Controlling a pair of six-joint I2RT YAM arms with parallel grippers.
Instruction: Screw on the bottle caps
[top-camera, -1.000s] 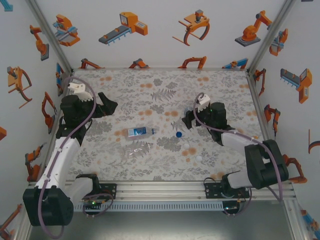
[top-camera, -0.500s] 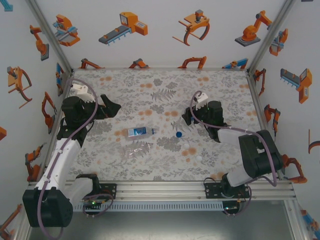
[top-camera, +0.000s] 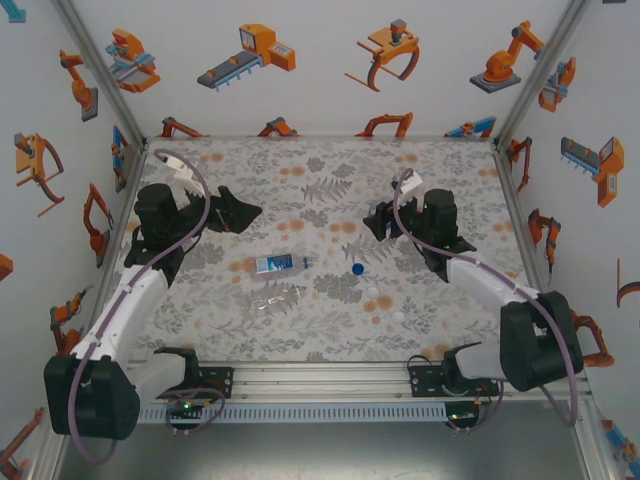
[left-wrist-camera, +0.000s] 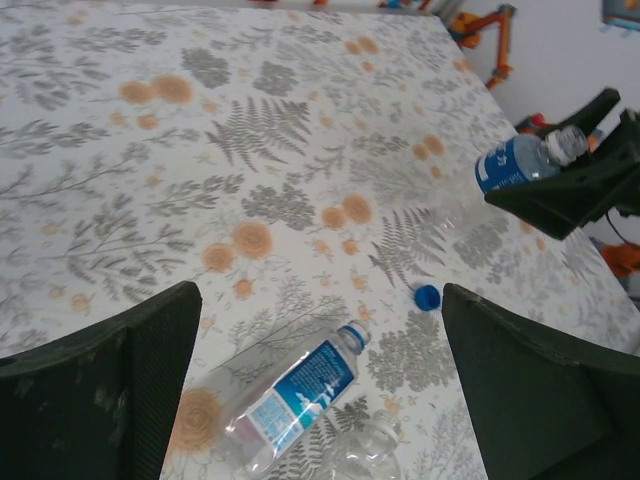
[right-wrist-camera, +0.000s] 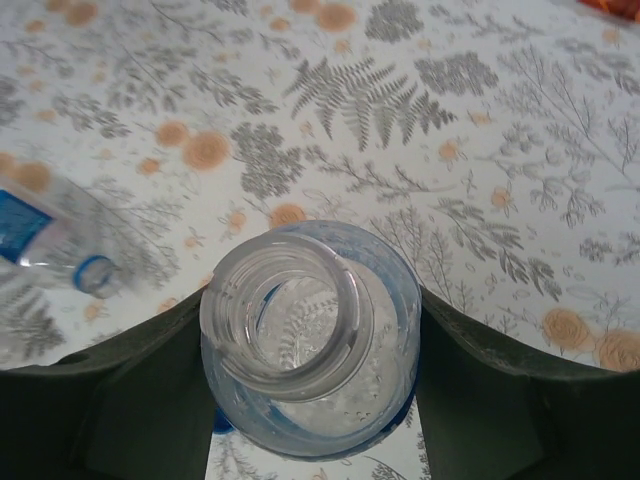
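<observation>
Right gripper (top-camera: 381, 222) is clamping a bottle (left-wrist-camera: 512, 163), one finger pressing each side of the body. The right wrist view is looking straight down the bottle's open, capless neck. From the left wrist view the bottle is sitting tilted in the jaws, blue label showing, neck pointing away from the mat (top-camera: 300, 160). I cannot tell whether its base is touching the mat. The gripper is holding at the right of the mat, towards the far side.

Left gripper (top-camera: 240, 212) is hanging wide open with nothing between its fingers (left-wrist-camera: 110, 390). It is pointing in towards the centre from the far left of the mat.

Working outward: a blue cap (top-camera: 357, 268) is lying on the mat just nearer than the right gripper, apart from every bottle. Two white caps are lying nearer again, one (top-camera: 372, 290) close to the blue cap and the other (top-camera: 398, 316) a little beyond it towards the right arm's base.

A second bottle (top-camera: 278, 263), with a blue-and-white label, is lying on its side mid-mat, neck towards the blue cap. A third bottle (top-camera: 275, 297), clear with no label showing, is lying on its side just beside it on the near side. Both are resting well apart from either gripper.
</observation>
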